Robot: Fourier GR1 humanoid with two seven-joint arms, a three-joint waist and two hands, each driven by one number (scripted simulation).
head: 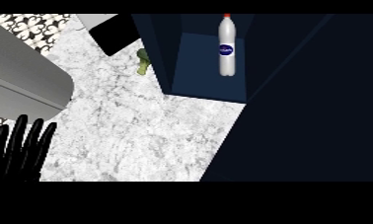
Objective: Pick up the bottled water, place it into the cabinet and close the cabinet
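One clear plastic water bottle (227,45) with a red cap and dark blue label stands inside the dark blue cabinet (207,72), on its shelf. That cabinet's door (306,119) hangs open over the white marbled counter (138,129). At the lower left edge, the left hand (25,149) rests with straight fingers, holding nothing.

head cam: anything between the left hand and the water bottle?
Mostly bare marble counter, then the green item beside the cabinet wall. The left hand rests open lower left; the water bottle is in the cabinet. Head view.
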